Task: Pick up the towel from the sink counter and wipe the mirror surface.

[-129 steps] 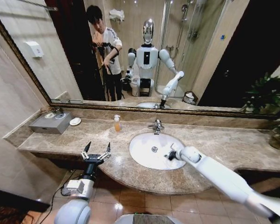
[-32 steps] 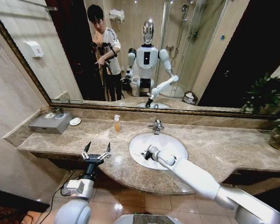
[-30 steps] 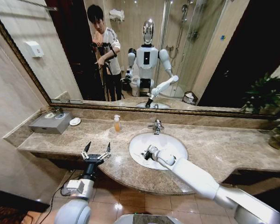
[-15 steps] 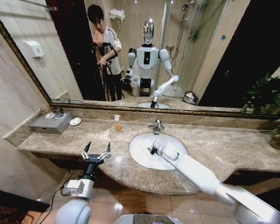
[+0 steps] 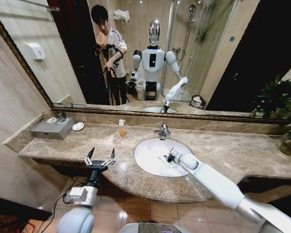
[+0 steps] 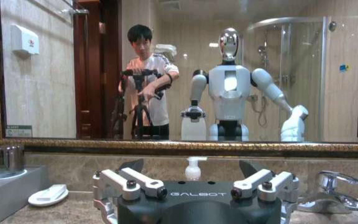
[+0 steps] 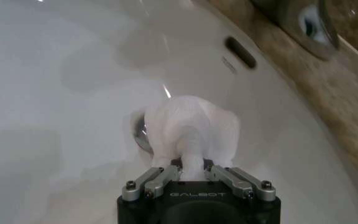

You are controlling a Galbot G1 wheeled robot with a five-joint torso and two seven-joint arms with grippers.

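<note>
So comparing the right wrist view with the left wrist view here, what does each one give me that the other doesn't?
Right wrist view: the right gripper shut on the towel, held over the white basin above its drain.

Left wrist view: the left gripper open, facing the mirror, with a soap bottle, a white dish and a grey box on the sink counter.

Both: the chrome tap and the marble counter.
</note>
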